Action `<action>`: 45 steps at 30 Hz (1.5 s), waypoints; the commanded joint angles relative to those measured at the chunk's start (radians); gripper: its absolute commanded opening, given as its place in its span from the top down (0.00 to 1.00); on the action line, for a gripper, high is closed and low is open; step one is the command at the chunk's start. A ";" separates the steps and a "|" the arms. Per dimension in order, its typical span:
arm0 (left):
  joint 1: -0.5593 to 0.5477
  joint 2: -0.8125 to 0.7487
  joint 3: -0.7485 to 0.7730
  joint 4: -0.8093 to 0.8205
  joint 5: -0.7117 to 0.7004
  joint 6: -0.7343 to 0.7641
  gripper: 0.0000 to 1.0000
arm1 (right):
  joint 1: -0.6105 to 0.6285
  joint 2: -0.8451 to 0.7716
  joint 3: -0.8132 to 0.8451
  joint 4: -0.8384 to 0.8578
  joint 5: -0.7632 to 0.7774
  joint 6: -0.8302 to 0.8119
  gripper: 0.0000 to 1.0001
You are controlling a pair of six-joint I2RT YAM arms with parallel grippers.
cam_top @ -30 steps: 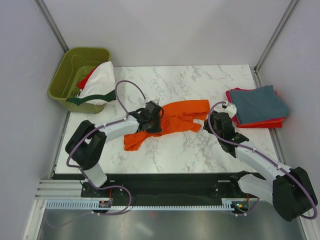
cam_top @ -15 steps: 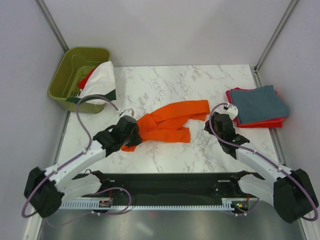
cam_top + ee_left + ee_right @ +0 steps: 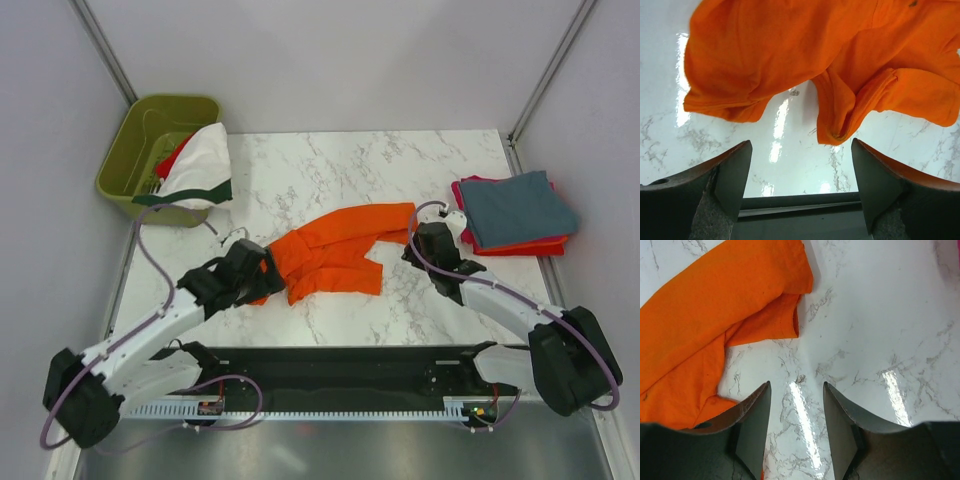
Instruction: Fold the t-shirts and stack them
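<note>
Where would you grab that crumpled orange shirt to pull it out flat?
Probably the orange t-shirt's right-end corner, approached from the right, where the right fingers stand open. That end lies thin and flat on the marble table, while the middle is bunched into folds.

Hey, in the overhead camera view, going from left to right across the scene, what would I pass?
Olive-green bin → left gripper → orange t-shirt → right gripper → folded stack of t-shirts.
</note>
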 commanded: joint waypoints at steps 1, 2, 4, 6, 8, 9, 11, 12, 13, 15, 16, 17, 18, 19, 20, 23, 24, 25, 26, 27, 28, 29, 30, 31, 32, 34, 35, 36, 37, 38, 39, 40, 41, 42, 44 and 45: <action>-0.010 0.196 0.121 0.043 0.043 0.059 0.13 | -0.005 0.058 0.093 0.035 -0.006 0.016 0.46; -0.013 0.224 0.131 0.050 0.034 0.054 0.12 | -0.008 0.073 0.103 0.035 -0.006 0.019 0.47; -0.013 0.282 0.131 0.073 0.021 0.044 0.11 | -0.028 0.118 0.139 0.036 -0.007 0.034 0.47; -0.010 0.307 0.123 0.112 -0.013 0.024 0.10 | -0.064 0.149 0.178 0.041 -0.027 0.044 0.48; 0.004 0.342 0.114 0.132 -0.026 -0.001 0.11 | -0.097 0.201 0.217 0.062 -0.041 0.061 0.49; 0.009 0.353 0.112 0.156 -0.021 -0.004 0.12 | -0.104 0.242 0.232 0.068 -0.055 0.061 0.49; 0.024 0.382 0.112 0.176 -0.009 -0.012 0.13 | -0.123 0.288 0.284 0.075 -0.055 0.062 0.50; 0.027 0.394 0.114 0.191 -0.009 -0.015 0.13 | -0.132 0.331 0.300 0.075 -0.061 0.062 0.50; 0.032 0.402 0.115 0.199 -0.009 -0.016 0.14 | -0.137 0.353 0.315 0.076 -0.065 0.062 0.50; 0.041 0.428 0.114 0.214 -0.004 -0.018 0.14 | -0.146 0.412 0.356 0.079 -0.069 0.064 0.50; 0.055 0.436 0.114 0.222 -0.001 -0.019 0.14 | -0.149 0.431 0.367 0.079 -0.073 0.064 0.50; 0.062 0.452 0.112 0.227 0.008 -0.018 0.14 | -0.155 0.449 0.390 0.079 -0.075 0.067 0.50; 0.071 0.460 0.109 0.233 0.014 -0.018 0.14 | -0.158 0.483 0.398 0.079 -0.079 0.077 0.50; 0.093 0.468 0.106 0.247 0.023 -0.018 0.15 | -0.164 0.498 0.404 0.078 -0.094 0.084 0.50; 0.104 0.476 0.103 0.254 0.042 -0.022 0.16 | -0.173 0.512 0.409 0.079 -0.099 0.093 0.50; 0.128 0.491 0.092 0.279 0.045 -0.033 0.17 | -0.186 0.548 0.404 0.090 -0.110 0.130 0.49; 0.131 0.491 0.089 0.285 0.042 -0.035 0.17 | -0.187 0.558 0.403 0.104 -0.113 0.133 0.49; 0.133 0.492 0.088 0.294 0.040 -0.036 0.17 | -0.187 0.563 0.403 0.108 -0.113 0.136 0.50; 0.134 0.499 0.088 0.314 0.040 -0.036 0.17 | -0.189 0.567 0.404 0.110 -0.110 0.137 0.52; 0.139 0.512 0.094 0.320 0.042 -0.035 0.17 | -0.187 0.572 0.406 0.117 -0.110 0.137 0.57; 0.147 0.526 0.098 0.326 0.045 -0.032 0.17 | -0.187 0.575 0.407 0.119 -0.105 0.136 0.60; 0.153 0.540 0.106 0.337 0.057 -0.028 0.17 | -0.189 0.578 0.413 0.121 -0.101 0.136 0.70; 0.160 0.557 0.121 0.343 0.066 -0.025 0.17 | -0.189 0.583 0.415 0.127 -0.105 0.133 0.78; 0.179 0.596 0.131 0.348 0.077 -0.021 0.18 | -0.189 0.583 0.418 0.128 -0.110 0.128 0.86; 0.186 0.613 0.140 0.356 0.092 -0.012 0.18 | -0.190 0.583 0.427 0.127 -0.113 0.115 1.00; 0.199 0.661 0.174 0.356 0.086 0.001 0.19 | -0.190 0.560 0.427 0.122 -0.102 0.102 1.00; 0.200 0.675 0.186 0.356 0.067 0.004 0.20 | -0.190 0.546 0.421 0.122 -0.092 0.101 1.00; 0.202 0.698 0.210 0.357 0.047 0.014 0.20 | -0.190 0.516 0.419 0.118 -0.078 0.088 1.00; 0.202 0.698 0.227 0.357 0.047 0.015 0.20 | -0.190 0.497 0.419 0.116 -0.067 0.088 1.00; 0.203 0.725 0.244 0.359 0.027 0.024 0.20 | -0.190 0.482 0.424 0.110 -0.064 0.084 1.00; 0.205 0.741 0.284 0.359 0.022 0.028 0.20 | -0.190 0.445 0.430 0.096 -0.061 0.072 1.00; 0.213 0.759 0.305 0.357 0.017 0.039 0.20 | -0.189 0.427 0.438 0.087 -0.058 0.067 1.00; 0.217 0.800 0.331 0.356 0.017 0.045 0.20 | -0.190 0.393 0.456 0.076 -0.056 0.061 1.00; 0.223 0.830 0.386 0.356 0.023 0.053 0.20 | -0.190 0.373 0.465 0.052 -0.053 0.047 1.00; 0.246 0.880 0.453 0.337 0.045 0.071 0.19 | -0.190 0.336 0.484 0.027 -0.052 0.032 1.00; 0.251 0.937 0.520 0.327 0.043 0.076 0.19 | -0.190 0.296 0.488 0.018 -0.047 0.019 1.00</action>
